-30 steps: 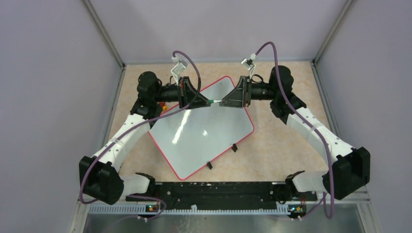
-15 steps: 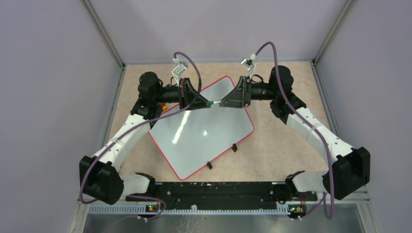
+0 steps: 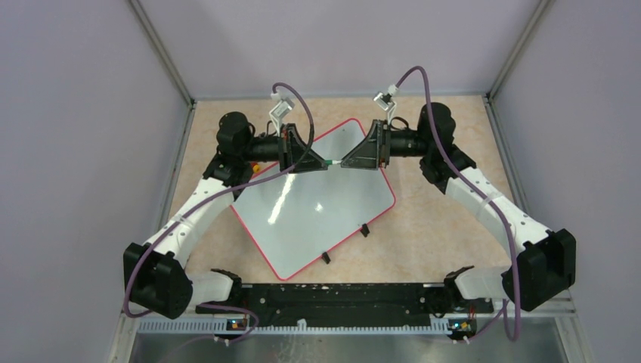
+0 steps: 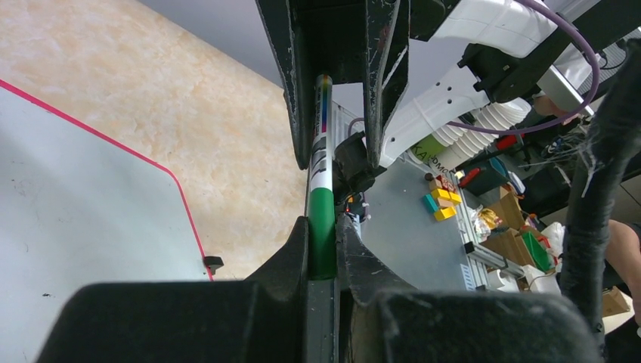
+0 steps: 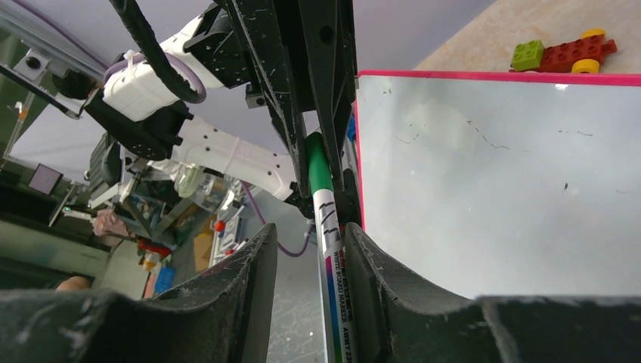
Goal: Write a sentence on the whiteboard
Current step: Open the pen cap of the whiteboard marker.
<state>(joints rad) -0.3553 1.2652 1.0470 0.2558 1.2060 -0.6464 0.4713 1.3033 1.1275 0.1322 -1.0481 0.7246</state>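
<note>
The whiteboard (image 3: 317,212) lies tilted on the table, glossy white with a red-pink rim. It also shows in the left wrist view (image 4: 75,197) and the right wrist view (image 5: 514,197). No green sentence shows on it, only faint dark specks. A green whiteboard marker (image 3: 333,161) hangs level above the board's far corner between both grippers. My left gripper (image 3: 323,162) is shut on its green cap end (image 4: 323,204). My right gripper (image 3: 344,161) is open, its fingers on either side of the white barrel (image 5: 326,219) with a gap on one side.
Red, green and yellow toy bricks (image 5: 563,51) lie on the tabletop past the board's far left edge, under the left arm (image 3: 257,163). Two small black clips (image 3: 363,229) sit on the board's near right edge. Grey walls enclose the table.
The two grippers have stayed about the same distance apart. About as much of the marker shows between them as a second ago.
</note>
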